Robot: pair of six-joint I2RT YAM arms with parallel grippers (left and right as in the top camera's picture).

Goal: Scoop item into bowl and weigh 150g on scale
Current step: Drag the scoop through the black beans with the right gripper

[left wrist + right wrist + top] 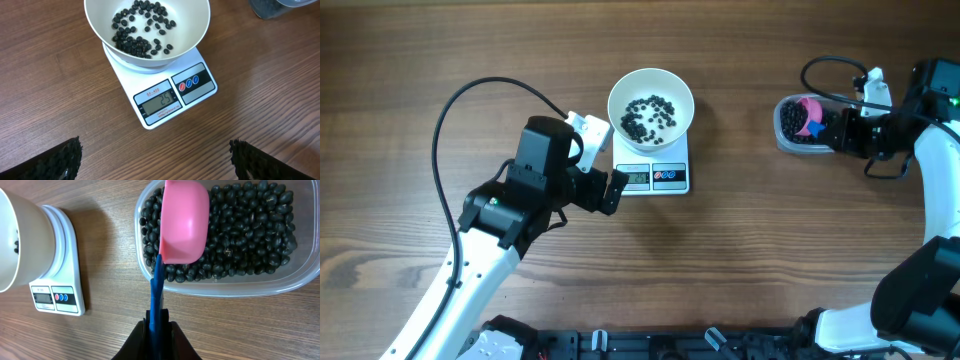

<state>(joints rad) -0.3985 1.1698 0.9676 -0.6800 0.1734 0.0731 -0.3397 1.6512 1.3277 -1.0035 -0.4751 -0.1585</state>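
My right gripper (159,325) clamps the blue handle (156,287) of the pink plastic scoop (184,222), which runs straight ahead over the tiny black beans (245,230); the round white bowl (20,235) sits far leftward (my left gripper (157,162) is wide, empty)

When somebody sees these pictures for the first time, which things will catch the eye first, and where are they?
First, the white bowl with a scatter of black beans, standing on the small white scale at mid-table; its display reads 25. Next, at the right, the pink scoop over a clear tub full of the same beans, its blue handle gripped in the shut jaws of the right gripper.
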